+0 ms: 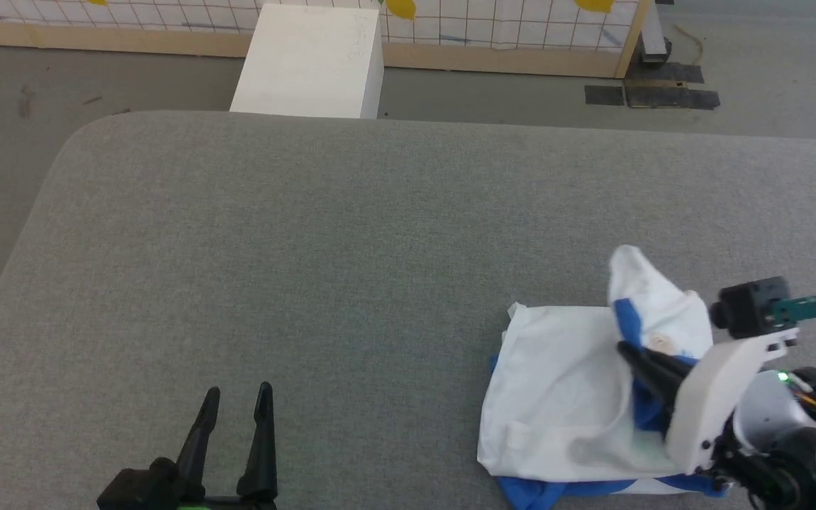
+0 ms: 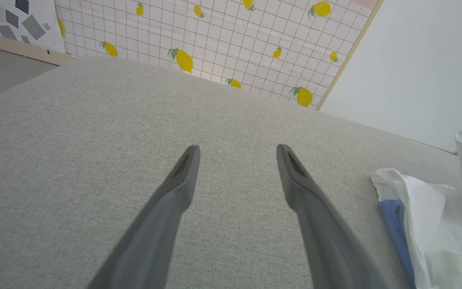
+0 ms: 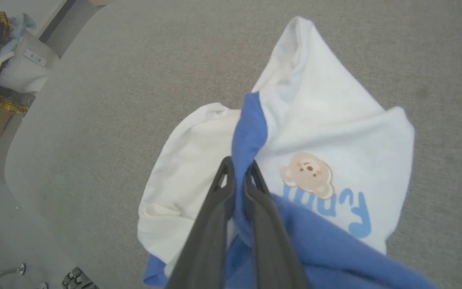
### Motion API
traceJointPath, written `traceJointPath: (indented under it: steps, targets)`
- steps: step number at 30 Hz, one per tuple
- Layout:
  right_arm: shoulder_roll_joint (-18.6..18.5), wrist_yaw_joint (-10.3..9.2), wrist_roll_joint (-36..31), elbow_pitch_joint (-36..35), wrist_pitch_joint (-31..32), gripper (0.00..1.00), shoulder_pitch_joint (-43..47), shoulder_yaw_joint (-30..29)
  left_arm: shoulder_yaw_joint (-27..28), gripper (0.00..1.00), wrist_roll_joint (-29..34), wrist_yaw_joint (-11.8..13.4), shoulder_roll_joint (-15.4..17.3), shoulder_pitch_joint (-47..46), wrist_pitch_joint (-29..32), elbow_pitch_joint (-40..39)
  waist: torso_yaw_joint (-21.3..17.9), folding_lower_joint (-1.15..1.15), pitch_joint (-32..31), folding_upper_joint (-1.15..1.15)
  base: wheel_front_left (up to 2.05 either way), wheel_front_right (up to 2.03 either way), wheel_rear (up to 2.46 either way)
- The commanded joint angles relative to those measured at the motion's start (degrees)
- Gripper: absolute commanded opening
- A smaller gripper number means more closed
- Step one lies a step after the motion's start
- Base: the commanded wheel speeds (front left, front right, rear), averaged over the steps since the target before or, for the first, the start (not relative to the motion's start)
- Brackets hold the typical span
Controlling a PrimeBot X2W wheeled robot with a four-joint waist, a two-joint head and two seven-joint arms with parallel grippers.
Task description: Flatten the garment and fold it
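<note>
Right jaws pinching garment (image 3: 335, 132) (blue fold, lifted), left jaws wide apart; pointing forward

A robot test lab: lemon-print backdrop (image 2: 223, 44) on a wooden frame (image 1: 450, 58); tape patches (image 1: 670, 95) on bare floor (image 1: 769, 57).

A wide surface covered in grey woven cloth (image 1: 380, 234), rounded at its corner, is evenly lit. Behind it a white box (image 1: 312, 60) is set on the grey floor (image 1: 96, 78), where dark tape patches (image 1: 670, 98) are stuck. A gridded panel printed with lemons (image 2: 223, 36) is framed in pale wood (image 1: 167, 42), beside a plain white wall (image 2: 423, 68).
</note>
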Motion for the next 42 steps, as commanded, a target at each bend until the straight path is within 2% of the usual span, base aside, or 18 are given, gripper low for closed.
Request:
traceJointPath:
  steps: [1, 6, 11, 19, 24, 26, 27, 31, 35, 39, 42]
  targets:
    - [0.32, -0.08, 0.63, -0.59, 0.51, 0.00, -0.31, 1.85, -0.05, 1.00, -0.05, -0.12, -0.28, -1.10, -0.22, 0.24, 0.18, 0.00, 0.27, 0.00, 0.00, 0.00, 0.00]
    - [1.33, -0.08, 0.84, 0.60, 1.25, 0.00, -2.54, 8.35, -0.43, 1.00, -0.29, -0.16, -0.29, -1.87, -0.22, 0.42, 0.90, 0.00, 1.27, 0.00, 0.00, 0.00, 0.00]
    - [2.43, -0.08, -0.36, 5.22, 0.95, 0.00, -5.48, 12.56, -1.16, 1.00, -0.54, -0.23, -0.31, -2.93, -0.22, 1.01, 2.30, 0.00, 2.26, 0.00, 0.00, 0.00, 0.00]
    - [4.35, -0.08, -5.56, 17.94, 2.77, 0.00, -7.66, 12.22, -2.33, 1.00, -1.25, -0.08, -0.32, -3.72, -0.22, 2.02, 4.97, 0.00, 2.44, 0.00, 0.00, 0.00, 0.00]
    - [5.01, -0.08, -9.44, 23.44, 2.57, 0.00, -8.54, 11.24, -3.27, 1.00, -1.81, 0.16, -0.33, -3.99, -0.22, 2.65, 6.53, 0.00, 1.98, 0.00, 0.00, 0.00, 0.00]
    - [5.45, -0.08, -9.70, 24.48, 2.59, 0.84, -8.93, 11.66, -3.36, 1.00, -1.94, 0.29, -0.33, -3.80, -0.22, 2.82, 6.66, 0.00, 1.52, 0.00, 0.00, 0.00, 0.00]
    - [5.59, -0.08, -9.58, 24.57, 2.78, 1.00, -9.06, 12.02, -3.36, 1.00, -1.98, 0.36, -0.33, -3.62, -0.22, 2.90, 6.61, 0.00, 1.27, 0.00, 0.00, 0.00, 0.00]
    - [5.00, -0.08, -7.65, 22.56, 4.72, 1.00, -9.35, 14.40, -3.25, 1.00, -2.17, 0.57, -0.33, -2.46, -0.22, 3.35, 5.77, 0.00, -0.30, 0.00, 0.00, 0.00, 0.00]
    - [3.67, -0.08, -3.68, 16.61, 5.86, 1.00, -8.65, 14.10, -3.17, 1.00, -2.03, 0.61, -0.33, -1.52, -0.22, 3.40, 4.34, 0.00, -1.91, 0.00, 0.00, 0.00, 0.00]
    - [2.95, -0.08, -0.49, 8.34, 4.04, 1.00, -6.70, 8.95, -2.89, 1.00, -1.60, 0.55, -0.33, -0.82, -0.22, 2.92, 2.81, 0.00, -2.76, 0.00, 0.00, 0.00, 0.00]
    - [2.55, -0.08, -0.85, 2.60, -0.37, 1.00, -4.44, 2.54, -2.46, 1.00, -1.27, 0.52, -0.33, -0.38, -0.22, 2.39, 1.57, 0.00, -2.93, 0.00, 0.00, 0.00, 0.00]
